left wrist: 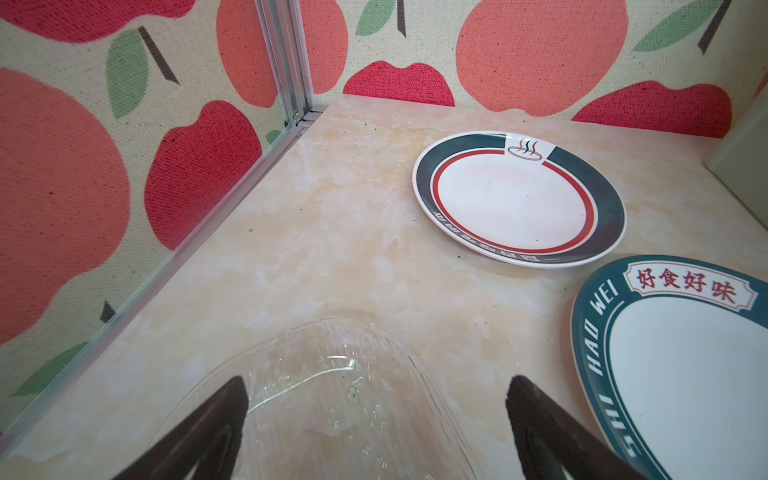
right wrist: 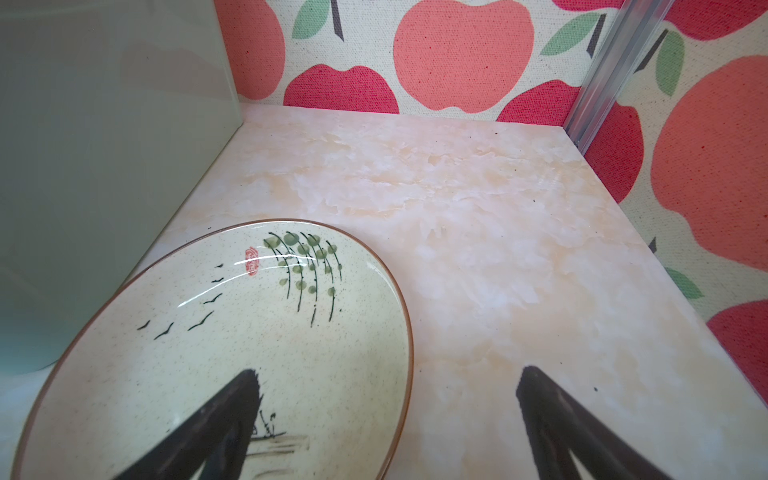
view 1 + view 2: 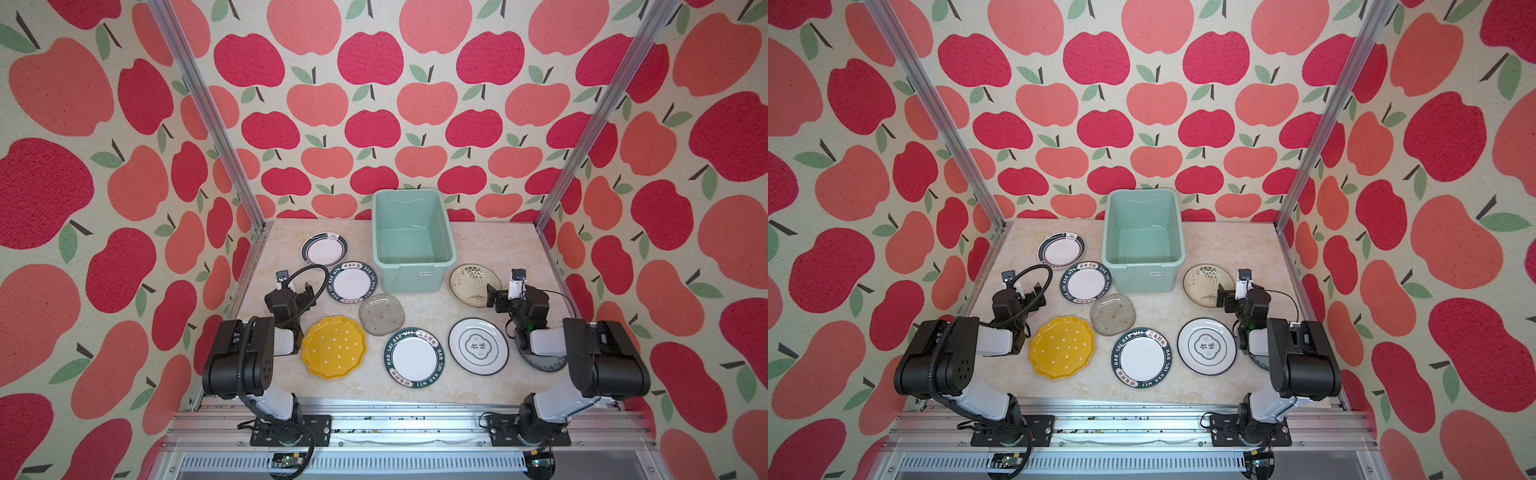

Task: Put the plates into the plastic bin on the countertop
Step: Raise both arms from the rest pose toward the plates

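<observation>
Plates [image 3: 414, 358]: in both top views we log them flat on the worktop [image 3: 428, 307]; plastic bin [image 3: 415, 277] empty behind.
Left wrist: left tool [image 1: 376, 382] released, empty, above clear glass plate [image 1: 332, 415].
Right wrist: right tool [image 2: 387, 371] released, empty, straddling cream plate [image 2: 208, 332] rim, bin just beside; nearest pick, we judge.

"HAO WEI" + "好食好味" on grn-rim plate [image 1: 685, 374]; bin label [image 3: 426, 274] unreadable
</observation>
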Controlling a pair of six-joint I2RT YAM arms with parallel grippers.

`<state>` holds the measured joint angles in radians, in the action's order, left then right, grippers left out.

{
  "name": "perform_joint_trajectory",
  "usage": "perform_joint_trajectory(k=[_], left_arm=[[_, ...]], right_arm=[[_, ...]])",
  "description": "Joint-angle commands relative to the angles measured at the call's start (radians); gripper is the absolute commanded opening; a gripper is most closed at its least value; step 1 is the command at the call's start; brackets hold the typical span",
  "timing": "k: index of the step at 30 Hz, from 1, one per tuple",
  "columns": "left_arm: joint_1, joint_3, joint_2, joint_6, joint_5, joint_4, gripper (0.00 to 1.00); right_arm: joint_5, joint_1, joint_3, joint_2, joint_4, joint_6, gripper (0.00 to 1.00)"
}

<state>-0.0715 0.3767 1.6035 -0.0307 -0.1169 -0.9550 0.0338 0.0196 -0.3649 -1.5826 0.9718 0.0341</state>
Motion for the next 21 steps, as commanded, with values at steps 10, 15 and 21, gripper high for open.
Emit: perform_joint_trajectory(k=[10,15,21], left_arm=[[0.003,-0.004,0.009,0.012,-0.008,-0.027,0.99],[-0.022,-0.009,0.001,-0.009,0.028,-0.023,0.99],[0.016,-0.006,-0.252,0.008,-0.067,0.173,0.99]], right_arm=[[-0.017,0.005,-0.004,-0.003,0.009,0.007,1.00],[-0.016,0.004,-0.002,-0.001,0.012,0.006,1.00],[-0.051,0.004,-0.036,0.121,-0.147,0.002,1.00]])
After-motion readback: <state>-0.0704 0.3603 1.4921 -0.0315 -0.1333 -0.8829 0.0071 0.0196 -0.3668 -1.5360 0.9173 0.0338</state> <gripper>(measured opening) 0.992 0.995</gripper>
